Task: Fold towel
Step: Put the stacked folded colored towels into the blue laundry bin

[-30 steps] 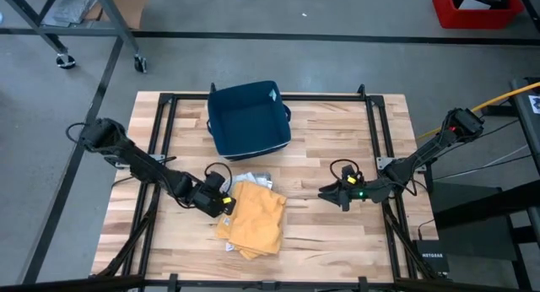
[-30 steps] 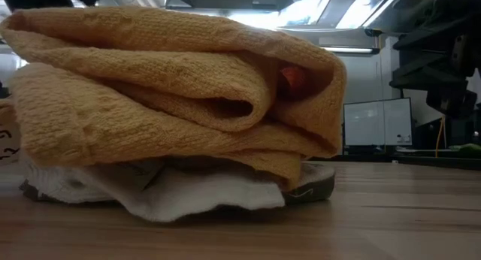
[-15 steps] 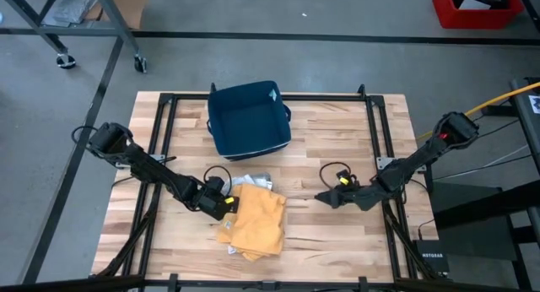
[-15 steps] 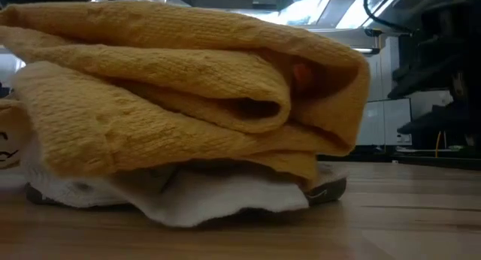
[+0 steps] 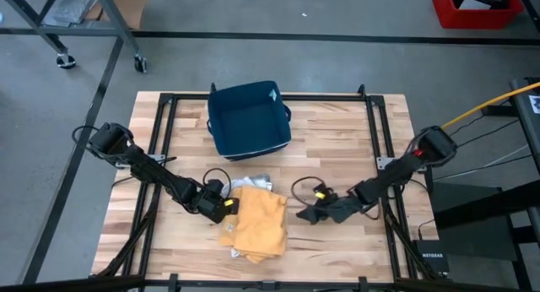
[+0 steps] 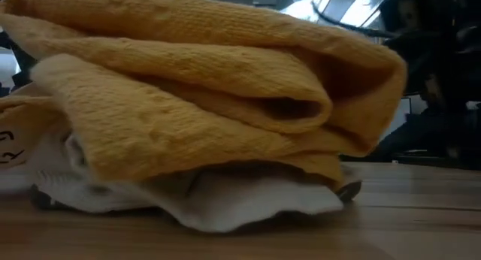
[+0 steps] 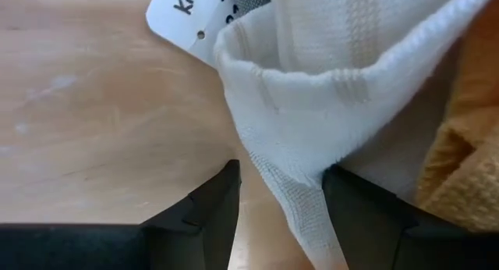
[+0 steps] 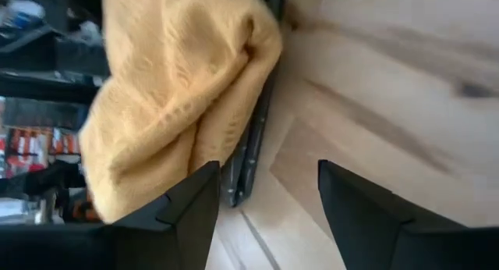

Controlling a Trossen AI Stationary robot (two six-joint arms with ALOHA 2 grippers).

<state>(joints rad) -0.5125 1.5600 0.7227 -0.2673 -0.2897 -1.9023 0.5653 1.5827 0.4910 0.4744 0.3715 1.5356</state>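
Note:
A folded yellow towel [image 5: 257, 224] lies on a crumpled white towel [image 5: 251, 181] in the table's middle near part. The low view shows the yellow folds [image 6: 203, 87] stacked on the white cloth [image 6: 248, 200], which rests on the wood. My left gripper [image 5: 219, 208] is low at the pile's left edge, open, with a white fold [image 7: 288, 184] between its fingers. My right gripper [image 5: 304, 216] is open, just right of the pile. The yellow towel [image 8: 179, 98] lies ahead of its fingers [image 8: 265, 215], apart from them. My left gripper reaches steeply down from the table's left at the white towel's folded edge [image 7: 300, 204], which runs between its open fingers. The cloth lies against one finger [image 7: 351, 207]; a gap shows at the other. The rest of the towel lies on the table under the yellow one.
A dark blue bin [image 5: 249, 119] stands toward the far edge, behind the pile. Black frame rails [image 5: 160, 148] run along the table's left, right and far sides. A white paper tag [image 7: 183, 8] lies by the white towel. Bare wood [image 5: 337, 148] spreads right of the bin.
My right gripper has moved toward the table's left and slightly toward the near edge, closing on the pile's right edge. The towel pile has slid a little toward the near edge and right.

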